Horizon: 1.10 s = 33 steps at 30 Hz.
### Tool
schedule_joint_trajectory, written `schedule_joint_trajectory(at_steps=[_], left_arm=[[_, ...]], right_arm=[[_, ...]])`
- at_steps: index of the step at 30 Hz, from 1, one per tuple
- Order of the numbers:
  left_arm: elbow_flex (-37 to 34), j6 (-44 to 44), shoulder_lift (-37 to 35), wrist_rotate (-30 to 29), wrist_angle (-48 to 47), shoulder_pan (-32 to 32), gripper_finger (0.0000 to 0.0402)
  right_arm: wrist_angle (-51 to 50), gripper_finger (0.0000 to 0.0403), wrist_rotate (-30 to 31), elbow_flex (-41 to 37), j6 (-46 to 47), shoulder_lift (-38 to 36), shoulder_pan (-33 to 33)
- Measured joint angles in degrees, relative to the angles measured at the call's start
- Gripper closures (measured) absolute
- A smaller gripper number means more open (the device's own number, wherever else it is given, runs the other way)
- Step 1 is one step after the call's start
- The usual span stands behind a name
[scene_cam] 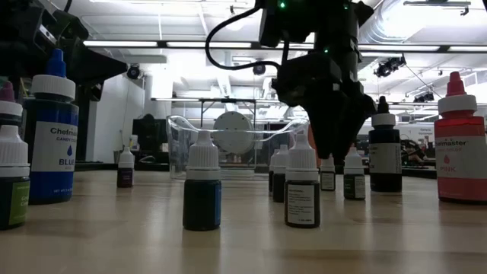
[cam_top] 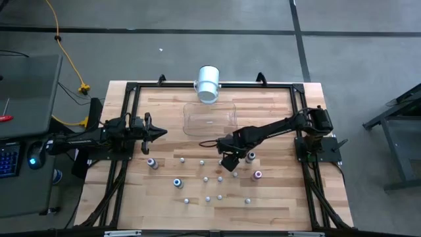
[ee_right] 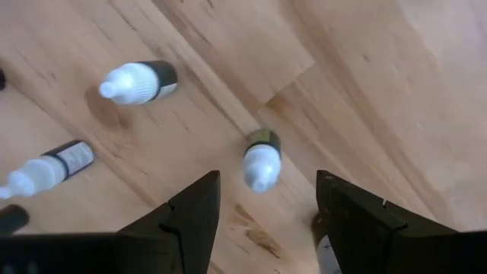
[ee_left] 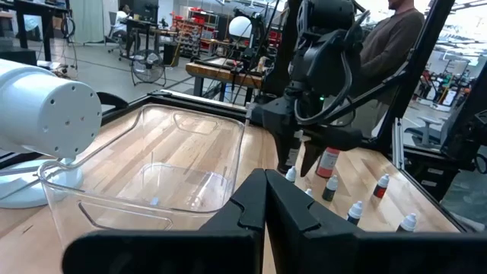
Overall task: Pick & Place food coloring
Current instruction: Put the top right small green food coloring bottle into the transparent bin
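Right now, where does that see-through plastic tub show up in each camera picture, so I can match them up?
High view: the clear tub sits at upper centre of the table.
Low view: centre background, behind the little bottles.
Left wrist view: clear tub fills the left and middle.
Right wrist view: not in it.
Shared landmark: the white cylinder, next to the tub, or seen through it in the low view.

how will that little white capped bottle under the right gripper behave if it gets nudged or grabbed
The small bottle stands upright between the open fingers of the right gripper, tall for its narrow base, so a sideways nudge would probably tip it. Its body looks round, so once down it may roll on the smooth wooden table. It is likely light and stiff, though the tapered cap could slip.
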Motion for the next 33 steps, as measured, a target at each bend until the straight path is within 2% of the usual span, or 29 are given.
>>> schedule_joint_trajectory(at_steps=[19, 33], left_arm=[[0.0, 0.0, 0.0, 0.0, 0.0, 0.0, 0.0401], [0.0, 0.0, 0.0, 0.0, 0.0, 0.0, 0.0401]], right_arm=[[2.2, 0.0219, -1.3, 0.1, -2.1, 1.8, -0.7], [1.1, 0.0274, -0.9, 0.1, -4.0, 1.8, -1.2]])
